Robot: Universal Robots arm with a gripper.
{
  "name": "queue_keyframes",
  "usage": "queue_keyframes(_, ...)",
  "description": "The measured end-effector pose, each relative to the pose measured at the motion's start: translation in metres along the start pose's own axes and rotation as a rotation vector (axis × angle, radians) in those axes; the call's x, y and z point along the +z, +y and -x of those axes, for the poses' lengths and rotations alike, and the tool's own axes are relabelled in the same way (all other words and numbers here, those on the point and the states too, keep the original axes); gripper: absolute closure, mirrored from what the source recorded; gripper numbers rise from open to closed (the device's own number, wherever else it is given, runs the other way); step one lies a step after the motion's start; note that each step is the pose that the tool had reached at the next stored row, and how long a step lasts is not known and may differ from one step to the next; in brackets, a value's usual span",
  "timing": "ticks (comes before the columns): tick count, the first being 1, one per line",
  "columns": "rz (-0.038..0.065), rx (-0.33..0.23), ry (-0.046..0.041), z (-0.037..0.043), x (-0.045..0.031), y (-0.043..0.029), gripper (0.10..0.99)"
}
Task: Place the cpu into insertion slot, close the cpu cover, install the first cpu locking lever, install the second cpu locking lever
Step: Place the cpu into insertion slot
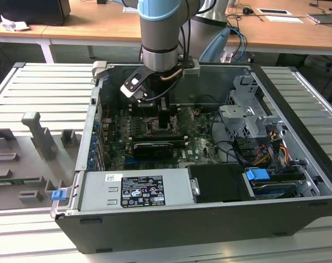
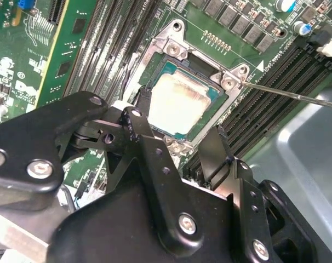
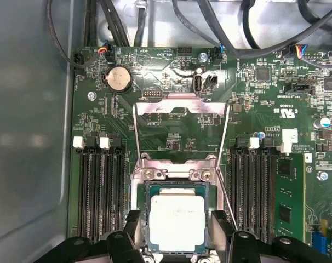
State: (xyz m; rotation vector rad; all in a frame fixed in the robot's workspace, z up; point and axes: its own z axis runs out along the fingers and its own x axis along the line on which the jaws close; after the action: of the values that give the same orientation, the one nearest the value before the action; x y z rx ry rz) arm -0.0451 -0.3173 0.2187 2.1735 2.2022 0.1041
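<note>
Gripper: hung low inside the open computer case, fingers spread wide on either side of the cpu, gripping nothing. Chip: sat flat in the insertion slot, pale face up, on the green motherboard. Cpu cover: stood raised off the slot, hinged just beyond the chip. Flanked on both sides by long black memory slots; coin cell battery farther off.

coin cell battery on the green board, long black memory slots in two banks, silver labelled power supply along the near wall of the case
</note>
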Motion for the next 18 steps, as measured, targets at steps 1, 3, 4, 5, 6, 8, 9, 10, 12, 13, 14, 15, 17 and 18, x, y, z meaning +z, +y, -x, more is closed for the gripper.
queue_keyframes(1,0.0,0.0,-0.0001,0.0001,-0.0006,0.0,0.471)
queue_keyframes(3,0.0,0.0,-0.0001,0.0005,-0.0023,0.0002,0.471)
queue_keyframes(4,0.0,0.0,-0.0002,0.0005,-0.003,0.0002,0.471)
queue_keyframes(5,0.0,0.0,-0.0003,0.0005,-0.0039,0.0003,0.486)
queue_keyframes(6,0.0,0.0,-0.0005,0.0005,-0.0049,0.0004,0.553)
queue_keyframes(8,0.0,0.0,-0.0008,0.0005,-0.0069,0.0006,0.737)
queue_keyframes(9,0.0,0.0,-0.0008,0.0005,-0.0073,0.0006,0.796)
queue_keyframes(10,0.0,0.0,-0.0008,0.0005,-0.0078,0.0006,0.796)
queue_keyframes(12,0.0,0.0,-0.0011,0.0005,-0.0089,0.0007,0.918)
queue_keyframes(13,0.0,0.0,-0.0013,0.0005,-0.0094,0.0008,0.976)
queue_keyframes(14,0.0,0.0,-0.0015,0.0005,-0.0104,0.0009,0.98)
queue_keyframes(15,0.0,0.0,-0.0015,0.0004,-0.0109,0.0009,0.98)
queue_keyframes(17,0.0,0.0,-0.0014,0.0004,-0.0119,0.001,0.98)
queue_keyframes(18,0.0,0.0,-0.0015,0.0004,-0.0123,0.001,0.98)
